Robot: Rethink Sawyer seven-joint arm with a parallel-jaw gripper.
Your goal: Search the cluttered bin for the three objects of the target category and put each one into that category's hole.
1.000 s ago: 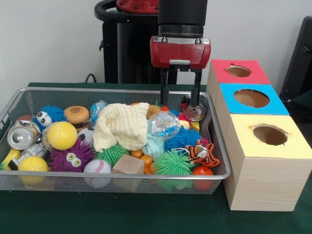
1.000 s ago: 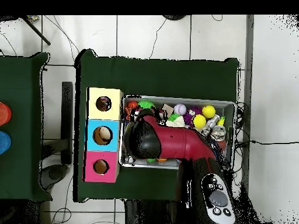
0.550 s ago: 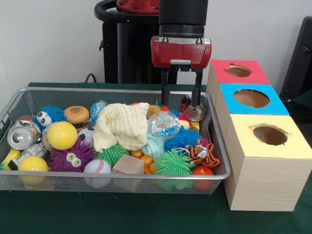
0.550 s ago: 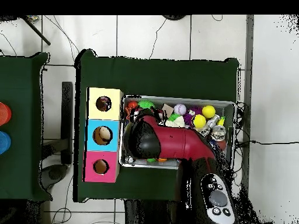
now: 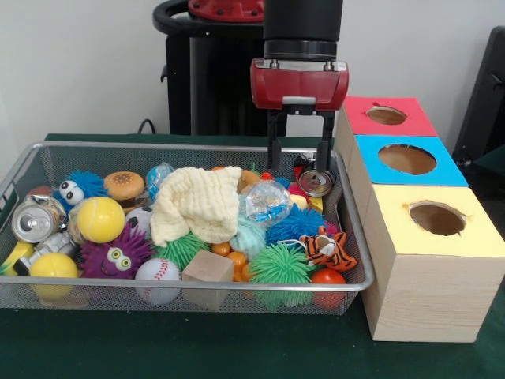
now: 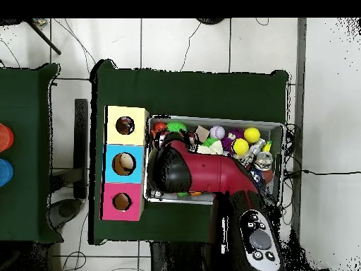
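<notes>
Hovering with fingers spread and empty, gripper (image 5: 300, 158) above a still-crowded wire bin (image 5: 47, 296), one object visible in the blue hole (image 6: 125, 164), sorting unfinished

arm hanging at a slant, gripper (image 5: 300, 155) pointing mostly down, black fingers (image 5: 274, 150) standing parted, gripping nothing.

Wire-mesh metal bin (image 5: 351, 237), matt wood-grain boxes (image 5: 418, 296), soft waffle cloth (image 5: 197, 201), shiny metal can (image 5: 35, 219), glossy plastic yellow ball (image 5: 101, 219)
</notes>
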